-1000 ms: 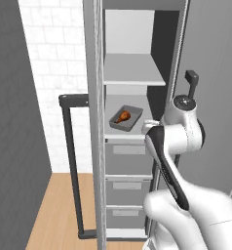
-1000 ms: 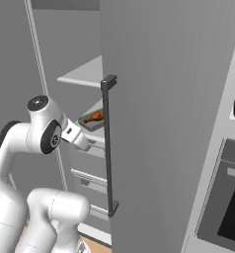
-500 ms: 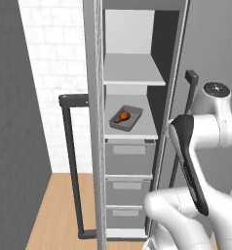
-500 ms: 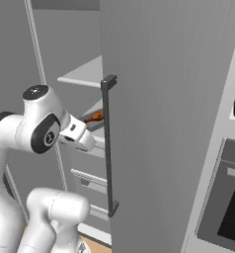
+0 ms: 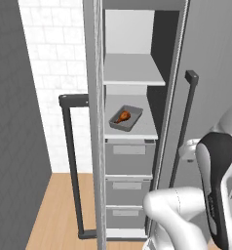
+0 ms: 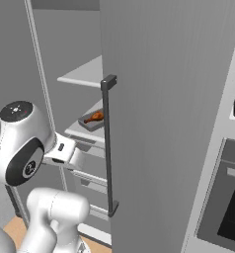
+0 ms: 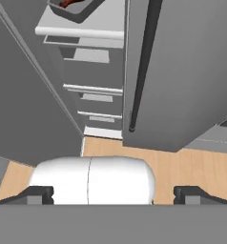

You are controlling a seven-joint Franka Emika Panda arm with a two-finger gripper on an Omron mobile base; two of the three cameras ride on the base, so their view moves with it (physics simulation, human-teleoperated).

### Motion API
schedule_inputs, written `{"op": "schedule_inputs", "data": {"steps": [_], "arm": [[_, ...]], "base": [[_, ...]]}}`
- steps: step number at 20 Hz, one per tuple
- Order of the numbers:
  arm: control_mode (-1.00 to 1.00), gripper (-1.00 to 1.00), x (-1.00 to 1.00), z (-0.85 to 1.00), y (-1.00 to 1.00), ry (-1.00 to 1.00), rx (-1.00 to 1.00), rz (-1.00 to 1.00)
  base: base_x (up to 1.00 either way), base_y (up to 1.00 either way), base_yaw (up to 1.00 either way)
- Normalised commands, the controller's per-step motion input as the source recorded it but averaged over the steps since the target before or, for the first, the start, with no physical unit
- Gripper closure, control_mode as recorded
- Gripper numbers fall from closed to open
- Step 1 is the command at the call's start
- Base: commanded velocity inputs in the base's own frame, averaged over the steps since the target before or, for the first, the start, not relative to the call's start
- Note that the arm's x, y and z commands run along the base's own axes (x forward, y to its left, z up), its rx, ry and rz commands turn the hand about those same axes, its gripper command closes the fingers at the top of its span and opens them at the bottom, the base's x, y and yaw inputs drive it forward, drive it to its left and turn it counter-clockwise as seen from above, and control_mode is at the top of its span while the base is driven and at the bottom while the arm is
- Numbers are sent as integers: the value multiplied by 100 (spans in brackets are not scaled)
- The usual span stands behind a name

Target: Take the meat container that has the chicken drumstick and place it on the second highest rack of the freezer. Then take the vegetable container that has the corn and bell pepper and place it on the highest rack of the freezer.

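The gripper (image 7: 113,193) sits spread wide at the bottom of the hand view, while the chicken drumstick (image 5: 122,116) in its grey container (image 5: 125,118) rests partly out of frame at the top left on the freezer's (image 5: 132,146) lower shelf.

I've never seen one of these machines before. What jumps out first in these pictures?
The tall grey freezer stands open, and a small grey container with a glossy brown chicken drumstick sits on its lower open shelf, above three grey drawers. The highest rack above it is bare. The white robot arm bulks large in front, its gripper open and holding nothing.
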Motion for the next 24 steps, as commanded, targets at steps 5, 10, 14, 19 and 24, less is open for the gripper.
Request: {"op": "schedule_inputs", "data": {"steps": [5,10,14,19,24], "arm": [[-100,-100,0,-1,13,0,0,6],[-100,-100,0,0,0,0,0,0],[-100,-100,0,0,0,0,0,0],[100,-100,0,0,0,0,0,0],[100,-100,0,0,0,0,0,0]], "base": [[0,0,0],[0,0,0],[0,0,0],[-3,0,0],[-79,-20,-1]]}}
